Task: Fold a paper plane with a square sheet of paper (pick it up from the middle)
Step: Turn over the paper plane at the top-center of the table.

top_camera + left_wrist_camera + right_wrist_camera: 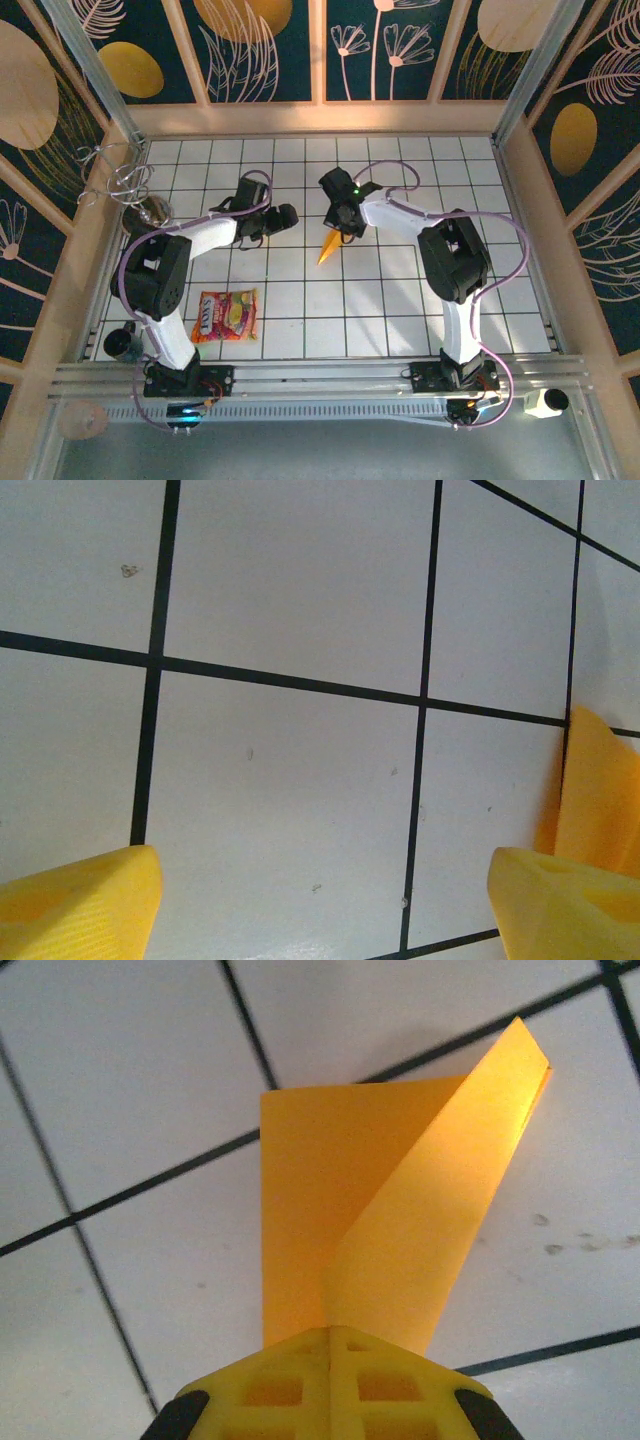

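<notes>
Right tool (330,1338) is clamped shut on the folded orange-yellow paper sheet (390,1230), which juts out from its tips with one flap angled off to a point. From above, the sheet sits over the middle of the white tiled surface (400,300), its sharp tip aimed toward the near edge. Left tool (320,900) hovers with its jaws wide apart and the paper's edge just beside one finger (560,900). A snack packet (226,315) lies well apart, near the left arm's base.
</notes>
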Controlling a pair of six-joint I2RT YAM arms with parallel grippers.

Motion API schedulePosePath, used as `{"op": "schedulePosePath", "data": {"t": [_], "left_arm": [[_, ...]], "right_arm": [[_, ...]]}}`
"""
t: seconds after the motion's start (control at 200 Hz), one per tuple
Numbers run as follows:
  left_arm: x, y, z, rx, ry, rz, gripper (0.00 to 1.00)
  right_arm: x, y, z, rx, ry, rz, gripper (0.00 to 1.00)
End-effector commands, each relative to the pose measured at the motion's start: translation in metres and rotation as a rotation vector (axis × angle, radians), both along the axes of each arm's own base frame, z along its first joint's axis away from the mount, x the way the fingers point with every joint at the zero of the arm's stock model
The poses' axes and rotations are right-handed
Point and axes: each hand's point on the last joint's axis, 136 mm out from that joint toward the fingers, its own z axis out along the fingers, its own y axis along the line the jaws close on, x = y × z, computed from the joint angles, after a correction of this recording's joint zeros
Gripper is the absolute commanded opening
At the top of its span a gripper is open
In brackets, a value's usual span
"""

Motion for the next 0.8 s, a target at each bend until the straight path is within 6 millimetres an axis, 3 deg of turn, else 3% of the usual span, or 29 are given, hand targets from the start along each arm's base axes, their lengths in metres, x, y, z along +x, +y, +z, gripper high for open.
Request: {"op": "schedulePosePath", "data": {"t": [0.0,0.235,0.36,0.41,0.646,0.796], "left_arm": [[0.003,0.006,0.016,-0.01,-0.041,0.023,0.85],[-0.002,0.0,0.018,-0.06,-0.047,0.002,0.85],[-0.003,-0.011,0.025,-0.135,-0.056,-0.026,0.84],[-0.012,-0.011,0.015,-0.148,-0.028,-0.031,0.84],[-0.014,-0.013,0.014,-0.158,-0.022,-0.035,0.83],[-0.014,-0.012,0.012,-0.154,-0.018,-0.033,0.83]], "right_arm": [[0.009,0.018,0.036,0.07,-0.087,0.095,0.04],[-0.012,0.017,0.027,0.205,-0.117,0.141,0.04],[-0.028,0.003,0.016,0.218,-0.104,0.119,0.05],[-0.034,-0.003,0.013,0.217,-0.1,0.105,0.07],[-0.06,-0.036,-0.013,0.159,-0.003,0.01,0.17],[-0.064,-0.048,-0.017,0.095,0.021,-0.018,0.26]]}}
